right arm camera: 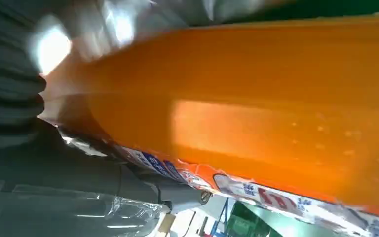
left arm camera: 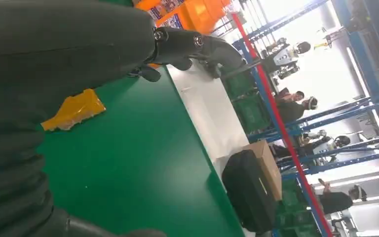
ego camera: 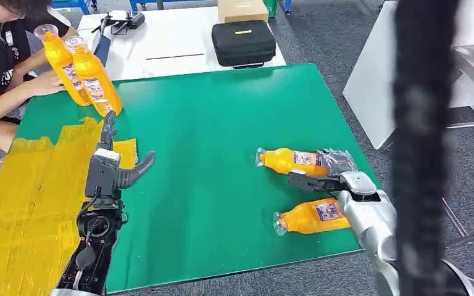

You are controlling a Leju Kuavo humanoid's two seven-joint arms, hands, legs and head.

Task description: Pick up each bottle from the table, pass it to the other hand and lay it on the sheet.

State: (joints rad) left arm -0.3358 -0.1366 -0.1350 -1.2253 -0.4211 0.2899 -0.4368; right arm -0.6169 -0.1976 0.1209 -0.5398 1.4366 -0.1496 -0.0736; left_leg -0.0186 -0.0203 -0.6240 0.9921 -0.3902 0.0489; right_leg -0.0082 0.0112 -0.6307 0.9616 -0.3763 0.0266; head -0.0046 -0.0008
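Two orange bottles lie on their sides at the right of the green table point(ego camera: 222, 123). My right hand point(ego camera: 330, 176) is at the base end of the far bottle point(ego camera: 287, 160), plastic-wrapped fingers on its far side and thumb on its near side. In the right wrist view that bottle point(right arm camera: 256, 98) sits close between thumb and fingers; whether it is gripped is unclear. The near bottle point(ego camera: 311, 216) lies beside my right forearm. My left hand point(ego camera: 112, 163) hovers empty over the edge of the yellow sheet point(ego camera: 31, 197), fingers apart. Two more bottles point(ego camera: 99, 80) stand at the back left.
A person point(ego camera: 0, 61) sits at the back left with a hand by the standing bottles. A white table point(ego camera: 160, 43) behind carries a black case point(ego camera: 243, 42) and a cardboard box point(ego camera: 242, 9). A dark blurred post point(ego camera: 423, 154) crosses the right side.
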